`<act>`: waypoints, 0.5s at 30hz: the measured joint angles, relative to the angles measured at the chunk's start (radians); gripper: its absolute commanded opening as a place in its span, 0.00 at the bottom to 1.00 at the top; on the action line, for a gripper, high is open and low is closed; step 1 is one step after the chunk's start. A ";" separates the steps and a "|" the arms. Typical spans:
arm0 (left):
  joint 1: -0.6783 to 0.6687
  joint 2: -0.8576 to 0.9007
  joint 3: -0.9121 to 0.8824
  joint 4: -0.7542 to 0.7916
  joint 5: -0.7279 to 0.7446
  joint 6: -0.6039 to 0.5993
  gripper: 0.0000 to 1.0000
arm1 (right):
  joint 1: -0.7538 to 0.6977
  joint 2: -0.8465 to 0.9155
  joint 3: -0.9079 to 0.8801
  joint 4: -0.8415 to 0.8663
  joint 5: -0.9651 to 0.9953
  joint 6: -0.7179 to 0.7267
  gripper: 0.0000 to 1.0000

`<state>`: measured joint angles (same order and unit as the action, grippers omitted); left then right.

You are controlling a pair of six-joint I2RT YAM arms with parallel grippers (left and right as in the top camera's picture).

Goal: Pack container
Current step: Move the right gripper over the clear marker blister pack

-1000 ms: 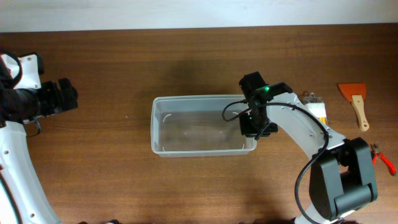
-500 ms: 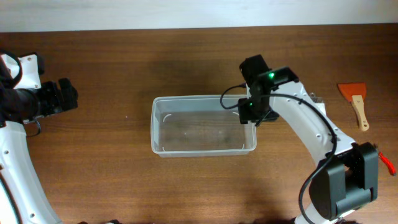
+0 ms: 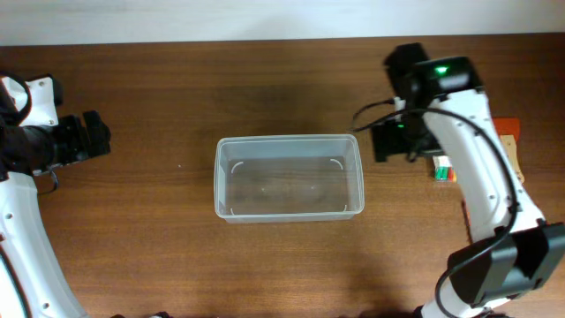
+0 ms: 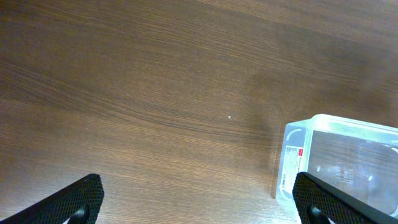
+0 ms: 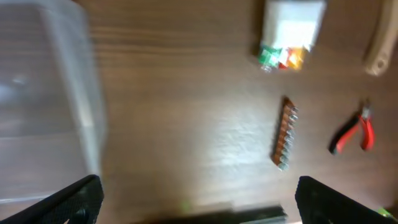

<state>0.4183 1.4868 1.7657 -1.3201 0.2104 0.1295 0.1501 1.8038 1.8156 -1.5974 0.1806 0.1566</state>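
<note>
Where the right wrist view met its bottom edge, the right gripper (image 5: pixel 196 193) had its two dark fingers (image 5: pixel 74 199) spread wide, one in each lower corner, over bare wood. Just beyond them, right of centre on the brown wooden surface (image 5: pixel 186 112), lay a brown strip of bits (image 5: pixel 285 132), with red-handled pliers (image 5: pixel 352 131) to its right. Farther up sat a white box (image 5: pixel 291 28) with green, red and orange pieces at its lower end, and a pale handle (image 5: pixel 378 50) touched the upper right edge. The container (image 5: pixel 43 93), blurred, filled the left side of that frame, apart from all of these.

In the left wrist view the left gripper (image 4: pixel 196 190) was spread just as wide. Past it, one short end of the clear bin showed at the lower right and bore a small label (image 4: pixel 292 165).

From overhead the bin sat upright in the middle of the frame, its long sides running left to right. The right gripper hung near its upper right corner without touching it. The left one was well apart at the left edge.
</note>
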 measured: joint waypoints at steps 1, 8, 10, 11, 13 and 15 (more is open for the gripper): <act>0.000 0.000 0.000 0.000 0.000 0.000 0.99 | -0.014 0.000 0.000 -0.003 0.001 -0.003 0.99; 0.000 0.013 0.000 0.005 0.000 0.000 0.99 | -0.092 0.000 0.000 0.079 0.014 -0.045 0.99; 0.000 0.020 0.000 0.002 0.000 0.000 0.99 | -0.117 0.000 0.000 0.160 0.012 -0.092 0.99; 0.000 0.023 0.000 0.000 0.000 0.000 0.99 | -0.134 0.000 0.000 0.192 0.003 -0.125 0.99; 0.000 0.026 0.000 -0.004 0.000 0.000 0.99 | -0.177 0.000 0.000 0.242 -0.043 -0.220 0.99; 0.000 0.027 0.000 -0.004 0.000 0.000 0.99 | -0.225 0.000 0.000 0.265 -0.102 -0.311 0.99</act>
<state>0.4183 1.5139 1.7657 -1.3239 0.2100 0.1295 -0.0750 1.8038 1.8160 -1.3327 0.0788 -0.1547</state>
